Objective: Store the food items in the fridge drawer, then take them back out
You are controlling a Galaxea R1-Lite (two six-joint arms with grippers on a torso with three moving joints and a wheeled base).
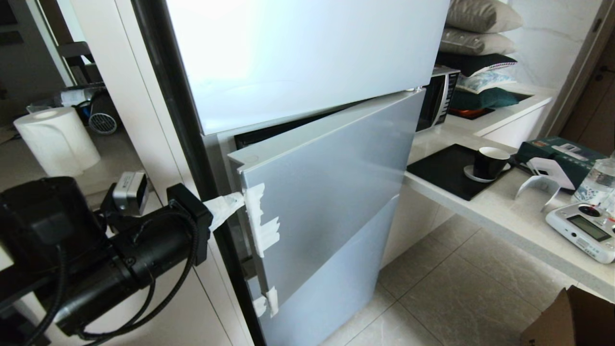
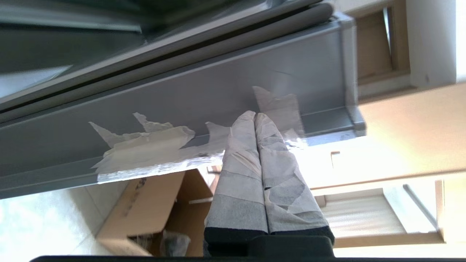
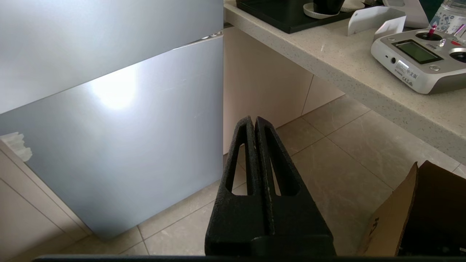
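Our left gripper (image 1: 235,202), tape-wrapped fingers (image 2: 240,160) pressed together with nothing between them, has its tip at the taped edge of the grey middle fridge door (image 1: 331,192), which stands ajar. Our right gripper (image 3: 255,125), black fingers together and empty, hangs over the tiled floor (image 3: 346,153) near the stone counter (image 3: 327,62). We can't see the food items or the drawer.
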